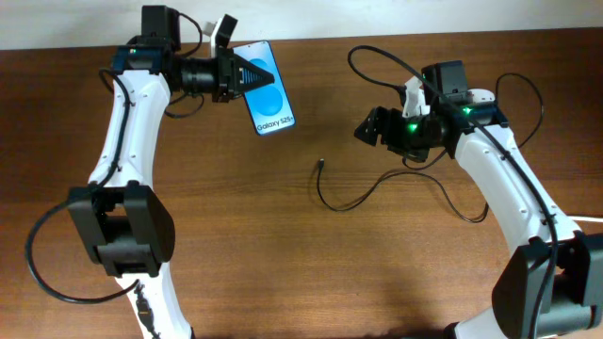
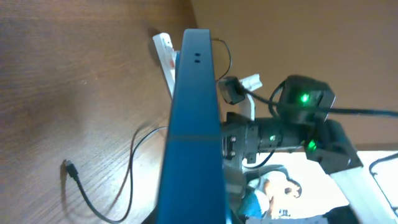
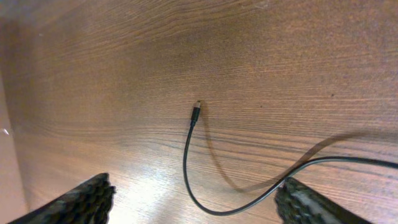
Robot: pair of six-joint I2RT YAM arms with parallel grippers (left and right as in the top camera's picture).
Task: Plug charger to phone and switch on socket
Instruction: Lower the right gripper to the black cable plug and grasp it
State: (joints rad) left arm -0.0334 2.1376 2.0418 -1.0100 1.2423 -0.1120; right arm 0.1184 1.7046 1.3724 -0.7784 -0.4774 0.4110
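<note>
My left gripper (image 1: 243,73) is shut on the phone (image 1: 268,102) at the far left and holds it off the table, blue screen up. The left wrist view shows the phone (image 2: 193,124) edge-on. The charger is a thin black cable (image 1: 350,202) curling across the middle of the table, its connector tip (image 1: 321,166) lying free. My right gripper (image 1: 369,127) is open above the cable, right of the tip. In the right wrist view the tip (image 3: 196,107) lies ahead of the open fingers (image 3: 193,205). The white socket strip (image 2: 166,53) shows in the left wrist view and partly behind the right arm in the overhead view.
The brown wooden table (image 1: 283,273) carries everything. The right arm (image 2: 298,118) with green lights sits ahead of the phone in the left wrist view. Both arm bases stand at the near corners.
</note>
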